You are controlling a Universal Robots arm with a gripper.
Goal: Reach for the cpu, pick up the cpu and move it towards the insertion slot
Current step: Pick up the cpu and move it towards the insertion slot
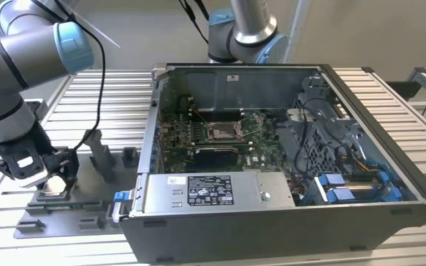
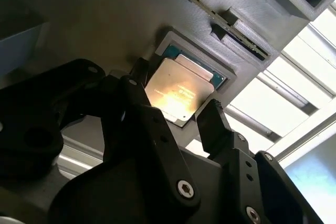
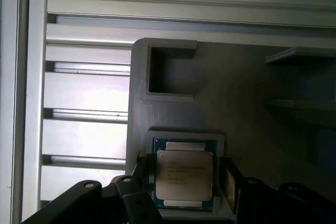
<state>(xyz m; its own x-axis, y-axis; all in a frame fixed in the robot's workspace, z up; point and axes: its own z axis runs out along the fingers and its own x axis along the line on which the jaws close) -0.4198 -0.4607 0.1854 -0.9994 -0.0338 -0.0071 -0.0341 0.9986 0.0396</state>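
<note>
A: Handling on the cpu (image 3: 185, 174)?
B: Thin, stiff and light, I'd guess. Fragile too. The smooth metal lid probably slips, so take it by two opposite edges, not the top.
A: Looks?
B: Square silvery-grey lid with a teal-green board rim around it.
A: Where?
B: Flat in a square pocket of the grey fixture (image 3: 168, 66), at the exterior view's left. It's well apart from the insertion slot (image 1: 224, 130) in the computer case (image 1: 272, 221).
A: Claw?
B: The gripper (image 2: 176, 95) is parted, with fingers (image 2: 212, 121) just beside opposite edges of the chip. Nothing is lifted, and I can't tell if they touch.
</note>
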